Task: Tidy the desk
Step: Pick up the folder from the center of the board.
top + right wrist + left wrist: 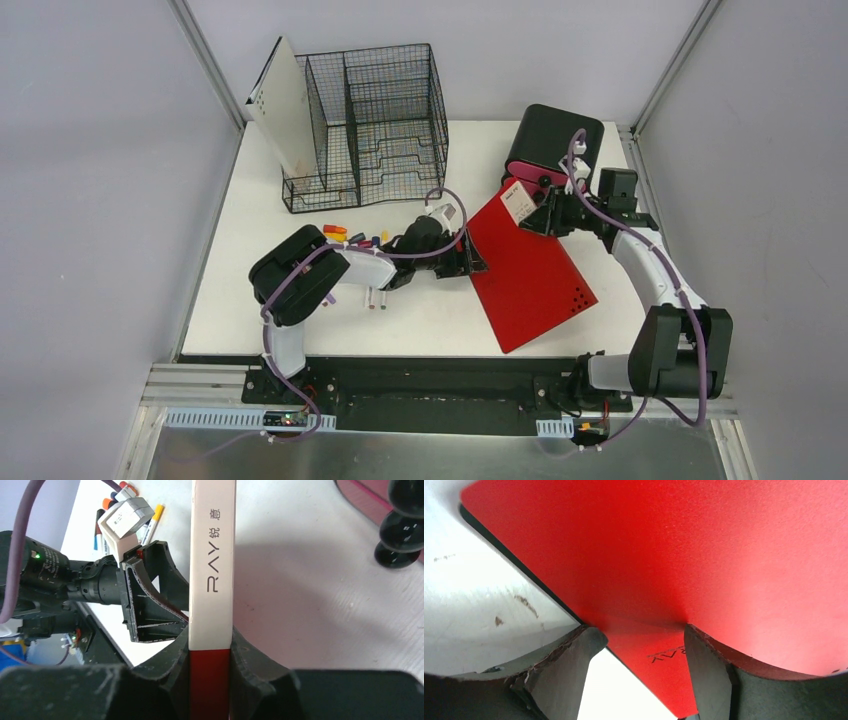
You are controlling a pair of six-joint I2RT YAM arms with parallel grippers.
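Counter (pixel 430 320) spans the whole workspace and carries every item. Centre-right, the red folder (pixel 530 270) sits slanted between your two arms. Your right fingers (pixel 250 667) pinch its white spine. Your left fingers (pixel 559 675) are spread astride its edge, not gripping. Risk: on one grip the cover may swing or slip and sweep the markers (pixel 345 235). Count: one folder, one mesh organizer (pixel 380 120), one white board (pixel 285 105), one black drawer box (pixel 550 135). The markers are partly hidden, so uncounted.

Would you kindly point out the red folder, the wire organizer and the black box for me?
red folder (pixel 530 275), top view, middle of its cover.
wire organizer (pixel 375 125), top view, its mesh middle section.
black box (pixel 555 130), top view, its black top.
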